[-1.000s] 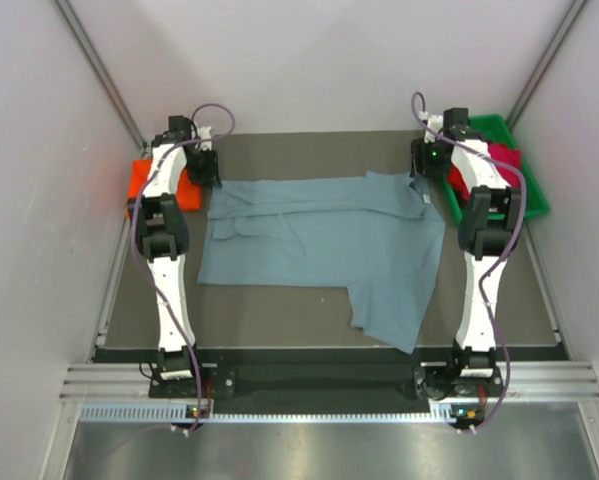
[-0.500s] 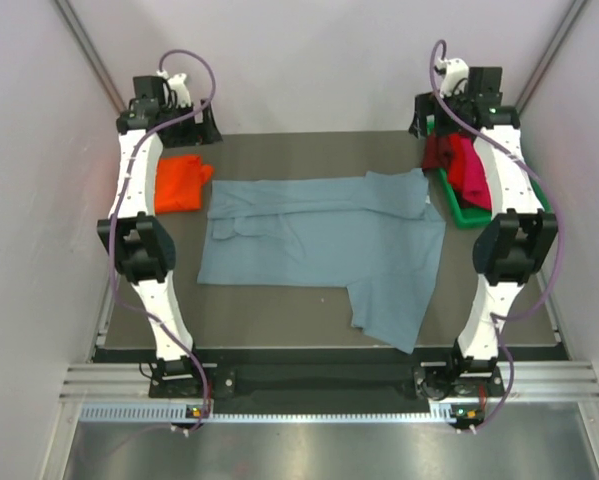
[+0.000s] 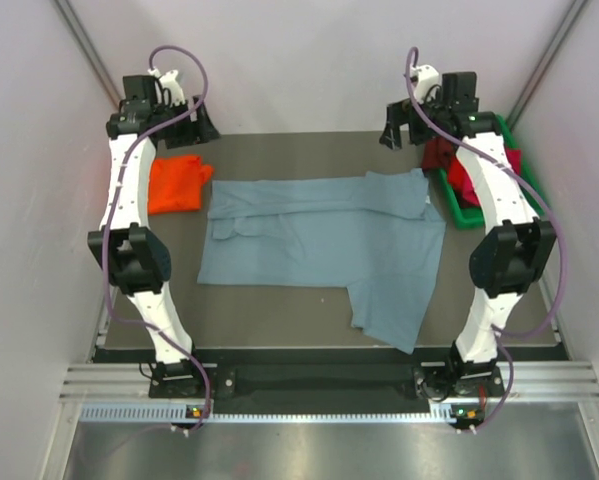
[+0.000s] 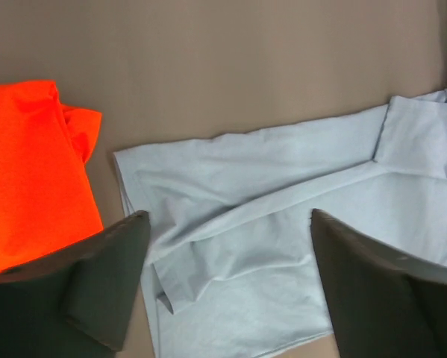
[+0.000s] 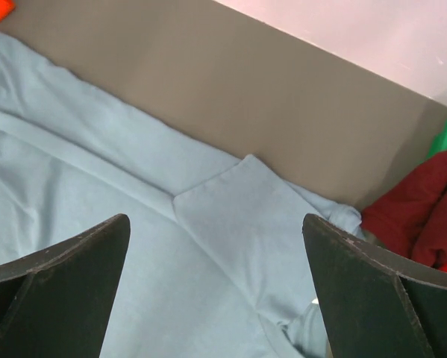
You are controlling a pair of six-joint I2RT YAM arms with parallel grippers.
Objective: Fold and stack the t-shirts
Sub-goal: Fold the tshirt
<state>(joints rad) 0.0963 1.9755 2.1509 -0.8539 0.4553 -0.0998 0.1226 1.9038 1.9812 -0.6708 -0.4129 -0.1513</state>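
Blue-grey t-shirt (image 3: 319,240) lay spread mid-tabletop (image 3: 279,320). Orange t-shirt (image 3: 174,185) folded, just left of it. Crimson t-shirts (image 5: 416,210) in green bin (image 3: 467,214). Left gripper (image 4: 228,218), right gripper (image 5: 214,221) both spread wide, empty, above far edge.

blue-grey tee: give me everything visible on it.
The blue-grey t-shirt is soft, wrinkled cloth lying flat on the dark table, partly folded: its far strip is doubled over, and one flap juts toward the near edge at right. The orange shirt lies just off its left edge. The left hand and right hand, both open, hang above without touching it.
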